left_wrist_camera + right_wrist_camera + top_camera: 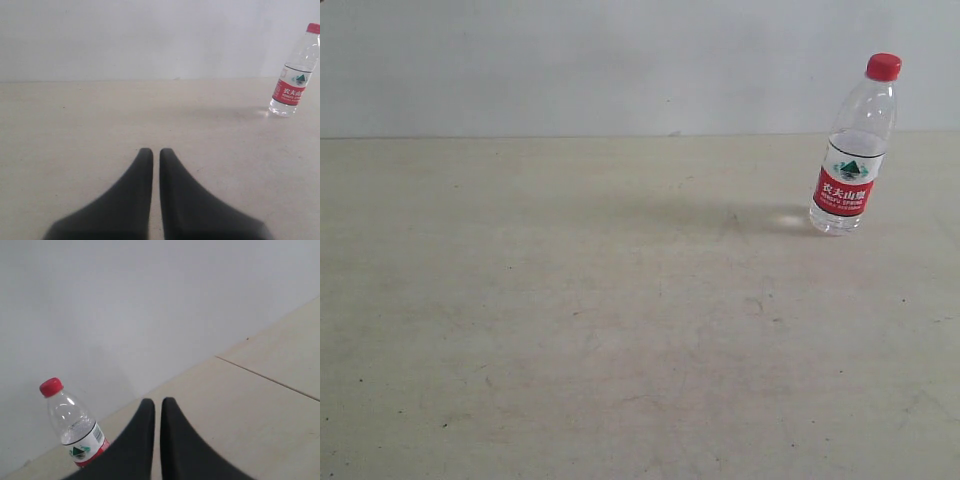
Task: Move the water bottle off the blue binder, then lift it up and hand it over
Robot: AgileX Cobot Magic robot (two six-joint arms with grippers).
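- Clear thin plastic with a red screw cap and a red-and-white label: the small water bottle stands upright on the pale beige table. It is far back on the right of the exterior view, close to the white wall.
- The blue binder appears in no view. The bottle rests on bare tabletop, so the moving-off step looks already settled.
- The left gripper has its black fingers drawn almost together, with only a thin slit between them and nothing in it. The bottle is well apart from it.
- The right gripper is likewise nearly closed and empty. The bottle is near it, off to one side, and not held.
- Handling, as a judgement:
  - It is probably light to moderate in weight, with some water inside.
  - The walls are thin and will dent under a hard squeeze.
  - The smooth, round body can slip or spin.
  - It is tall and narrow, so a sideways nudge could tip it.
- The best hold is likely across the labelled middle of the body, with the jaws opened wide first and closed gently. The tapering shoulder and the cap would give a poorer seat.
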